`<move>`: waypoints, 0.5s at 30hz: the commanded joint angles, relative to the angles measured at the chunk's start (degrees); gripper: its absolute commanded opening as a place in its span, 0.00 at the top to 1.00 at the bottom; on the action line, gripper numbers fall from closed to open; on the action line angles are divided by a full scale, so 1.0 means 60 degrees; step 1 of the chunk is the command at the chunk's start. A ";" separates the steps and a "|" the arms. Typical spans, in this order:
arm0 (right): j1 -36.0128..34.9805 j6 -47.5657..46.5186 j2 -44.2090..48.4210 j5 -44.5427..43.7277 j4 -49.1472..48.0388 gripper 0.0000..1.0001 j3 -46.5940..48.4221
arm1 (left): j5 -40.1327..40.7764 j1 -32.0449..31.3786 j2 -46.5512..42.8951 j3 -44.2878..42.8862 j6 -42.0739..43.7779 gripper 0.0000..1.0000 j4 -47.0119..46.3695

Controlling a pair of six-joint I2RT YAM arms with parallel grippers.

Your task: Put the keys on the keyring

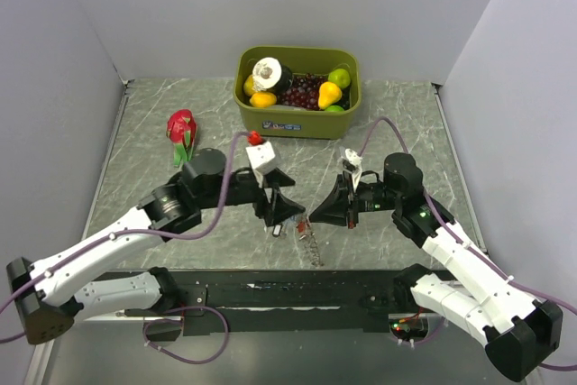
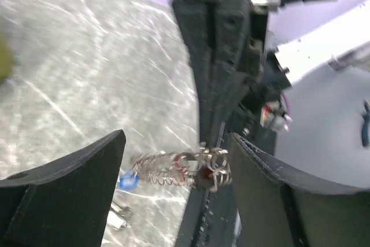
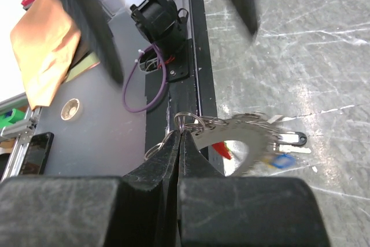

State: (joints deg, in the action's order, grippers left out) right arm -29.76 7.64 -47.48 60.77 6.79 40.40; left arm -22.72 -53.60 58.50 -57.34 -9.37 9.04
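Observation:
The keyring (image 3: 254,136) is a coiled grey ring, blurred in the right wrist view. My right gripper (image 3: 181,134) is shut on a small split ring at the keyring's end. A red key (image 3: 222,150), a blue key (image 3: 281,161) and a dark key (image 3: 295,138) show at the keyring. In the top view the keyring (image 1: 309,241) trails from my right gripper (image 1: 312,219) toward the near edge. My left gripper (image 2: 176,143) is open, with the keyring (image 2: 173,169) between its jaws and untouched. A blue key (image 2: 128,180) and a silvery key (image 2: 118,215) lie below.
A green bin (image 1: 288,122) of toy fruit stands at the back centre. A red toy fruit (image 1: 181,130) lies at the back left. The black mounting rail (image 1: 297,295) runs along the near edge, just under the keyring. Grey walls close in both sides.

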 commanded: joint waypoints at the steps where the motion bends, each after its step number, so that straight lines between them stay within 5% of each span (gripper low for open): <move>1: -0.0065 0.0031 0.0136 0.0037 -0.0325 1.00 0.0488 | 0.0273 0.0568 -0.0506 0.0327 -0.0445 0.22 -0.0730; 9: -0.0079 0.0148 0.0238 0.0125 -0.0604 1.00 0.0458 | -0.1924 0.0877 -0.0039 0.0754 -0.0914 0.25 -0.1723; 15: -0.0079 0.0177 0.0341 0.0095 -0.0619 1.00 0.0400 | -0.1986 0.0863 0.0782 0.0373 -0.1178 0.40 -0.1697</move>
State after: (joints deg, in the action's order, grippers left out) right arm -29.82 8.05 -47.05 60.58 6.81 40.42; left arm -32.21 -48.56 61.47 -52.73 -14.59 1.37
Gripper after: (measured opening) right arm 0.008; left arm 0.620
